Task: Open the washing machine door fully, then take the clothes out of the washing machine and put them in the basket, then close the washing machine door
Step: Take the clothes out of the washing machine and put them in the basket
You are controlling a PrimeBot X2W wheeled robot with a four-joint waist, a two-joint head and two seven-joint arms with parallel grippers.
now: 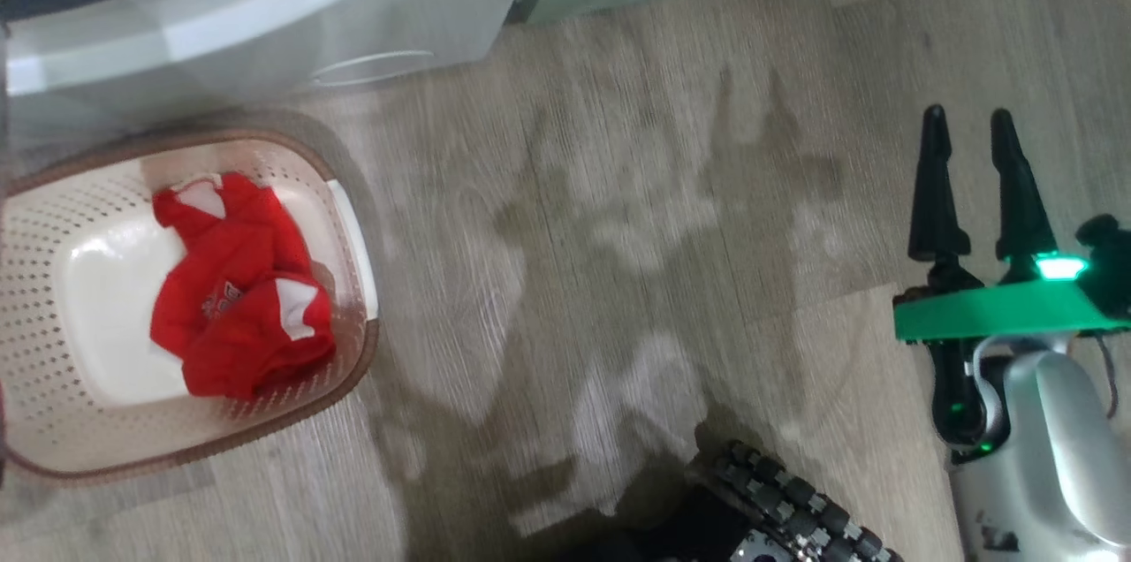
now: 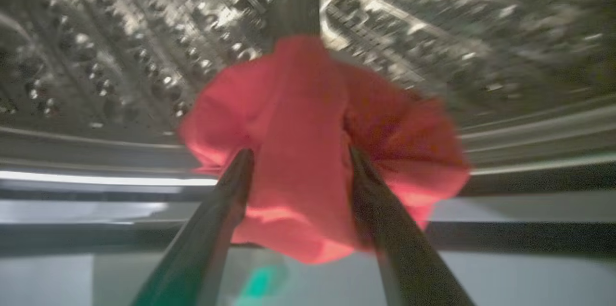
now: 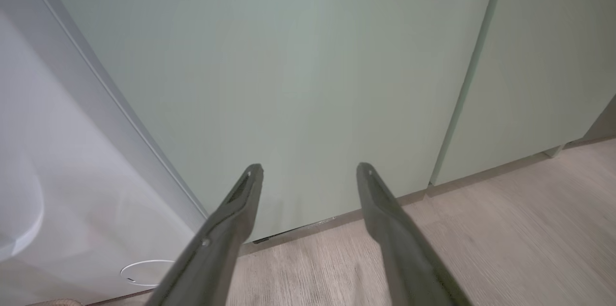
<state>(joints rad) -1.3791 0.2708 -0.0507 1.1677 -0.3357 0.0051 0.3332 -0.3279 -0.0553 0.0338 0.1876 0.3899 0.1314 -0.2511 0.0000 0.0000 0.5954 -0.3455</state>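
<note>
The left gripper stood wide open inside the perforated steel drum of the large white washing machine. Its fingers lay around a bright red fabric garment, and I judged they had not yet closed on it. The right gripper, at 3 o'clock in the head view, was wide open and empty. Another red garment lay in the cream perforated plastic basket at 9 o'clock. Emptying and closing the machine remained.

clothes: red, white patches | basket: cream, brown rim | cabinets: pale green
</note>
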